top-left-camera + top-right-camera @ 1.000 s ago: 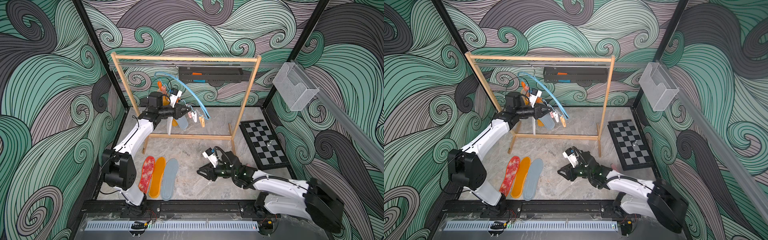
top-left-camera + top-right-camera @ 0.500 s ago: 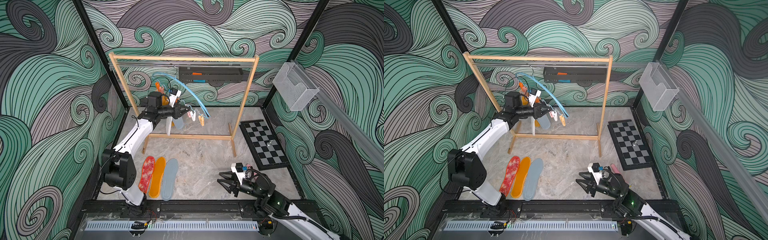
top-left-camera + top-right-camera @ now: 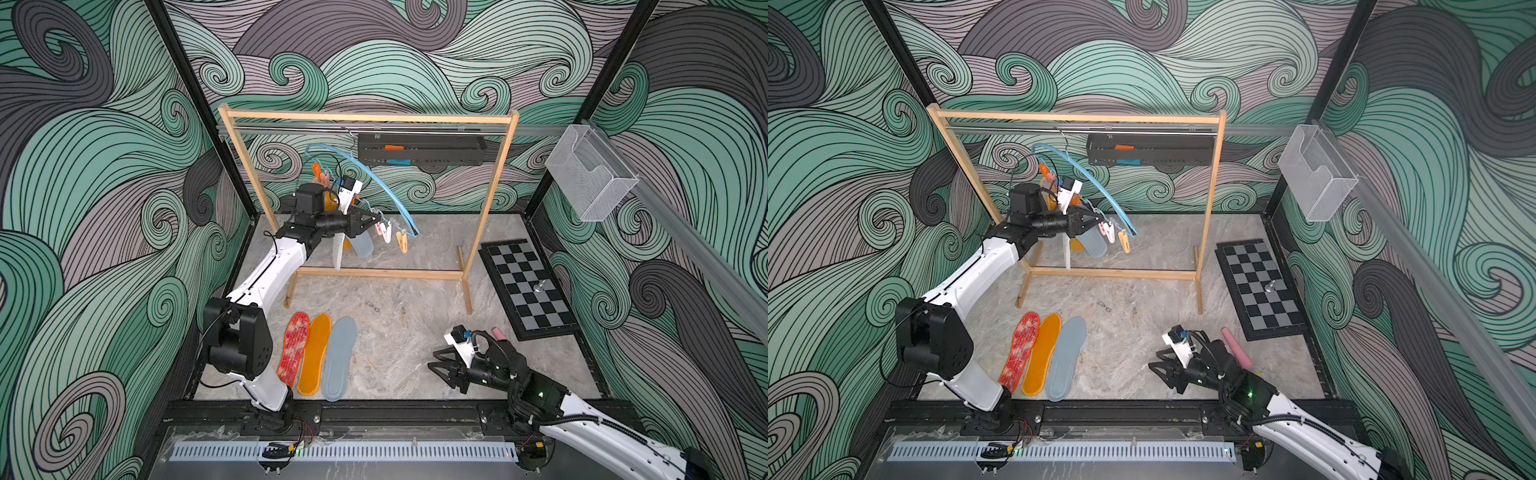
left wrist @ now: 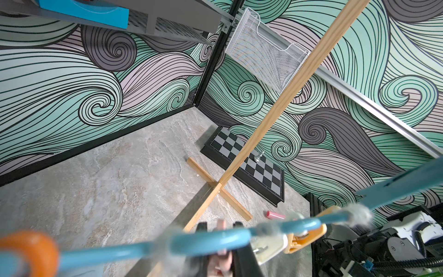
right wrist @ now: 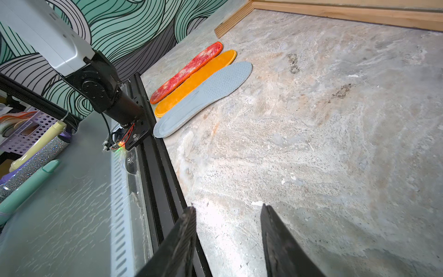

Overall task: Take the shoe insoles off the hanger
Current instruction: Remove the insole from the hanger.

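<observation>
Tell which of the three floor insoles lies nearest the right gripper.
The flat grey-blue insole, at the row's end; the orange insole and the red-white mottled insole lie beyond it.

Swirling green and grey walls point(image 3: 83, 166) enclose a marbled grey floor point(image 3: 395, 332); a wooden rack point(image 3: 374, 117) stands at the back.

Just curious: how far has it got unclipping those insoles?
Done: the red mottled insole, the orange insole and the grey-blue insole lie on the floor. In hand: the left hand is shut on a pink clip of the hanger. Left: several hanging insoles; the right hand is open, empty.
</observation>
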